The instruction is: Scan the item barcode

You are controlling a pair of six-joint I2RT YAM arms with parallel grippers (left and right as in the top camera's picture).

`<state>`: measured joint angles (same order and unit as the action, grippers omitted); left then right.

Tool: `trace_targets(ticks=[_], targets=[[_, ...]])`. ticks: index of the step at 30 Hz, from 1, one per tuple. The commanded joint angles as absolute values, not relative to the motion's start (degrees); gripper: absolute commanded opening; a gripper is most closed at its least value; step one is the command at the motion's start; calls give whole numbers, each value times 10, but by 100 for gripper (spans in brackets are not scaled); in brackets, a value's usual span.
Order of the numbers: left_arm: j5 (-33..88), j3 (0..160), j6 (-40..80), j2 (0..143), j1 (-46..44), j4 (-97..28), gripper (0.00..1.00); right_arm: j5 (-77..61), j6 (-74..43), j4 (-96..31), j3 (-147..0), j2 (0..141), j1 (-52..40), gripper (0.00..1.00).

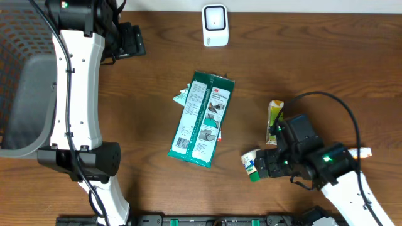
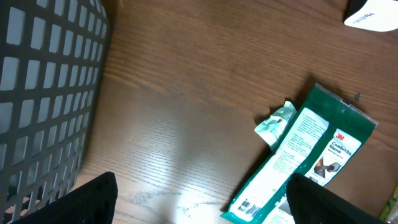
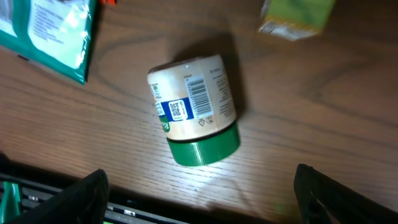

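Brown wood-grain table point(image 1: 144, 94) fills the overhead view, with a grey mesh basket point(image 1: 19, 94) at its 9 o'clock edge and a white scanner point(image 1: 215, 25) at 12 o'clock. A green glove packet point(image 1: 202, 119) lies flat at the centre. A small yellow-green carton point(image 1: 275, 116) sits at the packet's 3 o'clock.

The jar point(image 3: 193, 109) lies on its side at about 4 o'clock on the table, its green lid point(image 3: 204, 146) nearest the claw. Its barcode point(image 3: 199, 98) faces up, in plain sight of the right wrist camera. The right gripper point(image 3: 200, 180) is released, its fingers point(image 3: 81, 199) spread wide. The jar lies just beyond the fingertips at the claw's 12 o'clock, centred on the gap and not between the fingers. No finger touches it.

The right arm point(image 1: 348, 188) comes in from the 5 o'clock corner and reaches low toward 9 o'clock, its wrist bent down over the tabletop.

The left arm point(image 1: 78, 94) rises from 7 o'clock along the basket's side. The left gripper point(image 2: 202, 186) is also released and grasps nothing. It hangs over bare wood at 11 o'clock, well apart from the jar.
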<state>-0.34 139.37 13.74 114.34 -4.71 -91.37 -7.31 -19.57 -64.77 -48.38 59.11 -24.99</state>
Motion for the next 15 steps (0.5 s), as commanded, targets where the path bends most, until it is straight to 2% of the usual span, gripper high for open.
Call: trace_targets(ticks=[1, 11, 15], targets=[[-5, 1393, 143, 1134, -47, -917, 87, -100, -274, -623, -440, 599, -252, 90], [-5, 1393, 143, 1134, -47, -917, 87, -111, -307, -540, -338, 608, -255, 88], [-5, 1393, 143, 1134, -47, -917, 87, -110, -307, -505, -317, 608, -268, 81]])
